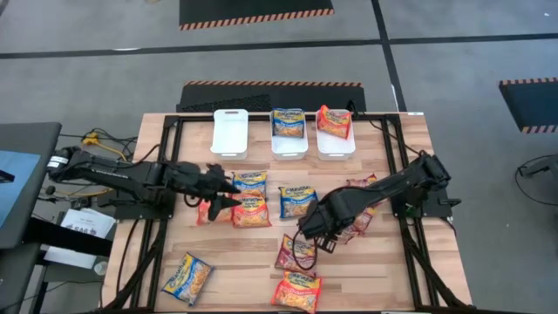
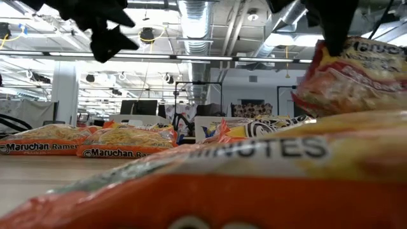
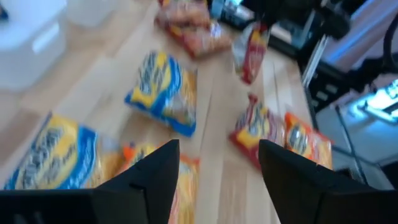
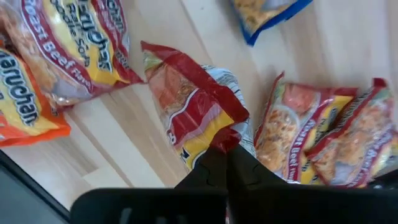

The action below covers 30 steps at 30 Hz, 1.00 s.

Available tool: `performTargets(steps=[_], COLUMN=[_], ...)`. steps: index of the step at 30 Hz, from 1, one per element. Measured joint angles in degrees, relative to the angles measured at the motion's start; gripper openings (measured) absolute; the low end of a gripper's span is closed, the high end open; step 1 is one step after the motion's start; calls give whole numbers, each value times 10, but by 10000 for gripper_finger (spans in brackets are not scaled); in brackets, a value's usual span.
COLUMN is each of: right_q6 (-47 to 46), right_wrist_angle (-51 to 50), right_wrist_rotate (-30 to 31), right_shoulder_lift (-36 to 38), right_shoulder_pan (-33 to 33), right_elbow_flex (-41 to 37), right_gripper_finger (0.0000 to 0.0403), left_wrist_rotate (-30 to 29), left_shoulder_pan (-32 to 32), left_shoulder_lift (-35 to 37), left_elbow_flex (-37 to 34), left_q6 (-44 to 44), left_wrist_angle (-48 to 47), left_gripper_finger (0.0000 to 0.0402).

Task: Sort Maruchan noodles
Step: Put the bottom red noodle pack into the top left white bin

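Wood covers the table (image 1: 235, 253) under me, and noodle packets lie all over it. Each packet is light, flat and shiny. I think the wrap is slippery and the dry noodles inside can crack, so I should pinch the thin sealed edge and not squeeze the middle. My right gripper (image 4: 224, 155) does just that: its jaws are clamped together on the edge of a dark red packet (image 4: 193, 106), lifted a little over the middle of the table. My left gripper (image 1: 235, 194) hovers with its jaws half open and nothing in them, just over an orange packet (image 1: 251, 212) and beside another orange packet (image 1: 207, 211). I count three white bins at the far side: the left bin (image 1: 229, 144) is empty, the middle bin (image 1: 289, 150) holds one blue packet, and the right bin (image 1: 336, 150) holds one orange-red packet. On the table I count about ten packets: three blue, three orange and, I think, four red, though two of the red packets hide partly under my right arm.
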<state>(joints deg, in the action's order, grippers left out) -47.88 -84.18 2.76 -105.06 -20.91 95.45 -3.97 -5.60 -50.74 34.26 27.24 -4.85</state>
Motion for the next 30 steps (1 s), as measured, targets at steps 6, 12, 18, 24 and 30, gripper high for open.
performTargets(steps=[6,12,18,24,30], right_q6=[15,50,108,156,195], right_wrist_angle=[-16,-13,23,62,71], right_wrist_rotate=[27,54,62,64,63], right_shoulder_lift=[0,0,0,0,0], right_shoulder_pan=[11,28,52,88,122], right_elbow_flex=[44,94,137,170,186], right_gripper_finger=[5,5,5,5,5], left_wrist_rotate=[29,52,65,89,96], left_shoulder_pan=[26,39,39,48,76], left_shoulder_lift=[0,0,-1,-48,-121], left_elbow_flex=[0,0,0,16,67], left_q6=[-17,-20,-26,-11,-12], left_wrist_angle=[53,57,66,106,105], left_gripper_finger=[208,208,208,208,208])
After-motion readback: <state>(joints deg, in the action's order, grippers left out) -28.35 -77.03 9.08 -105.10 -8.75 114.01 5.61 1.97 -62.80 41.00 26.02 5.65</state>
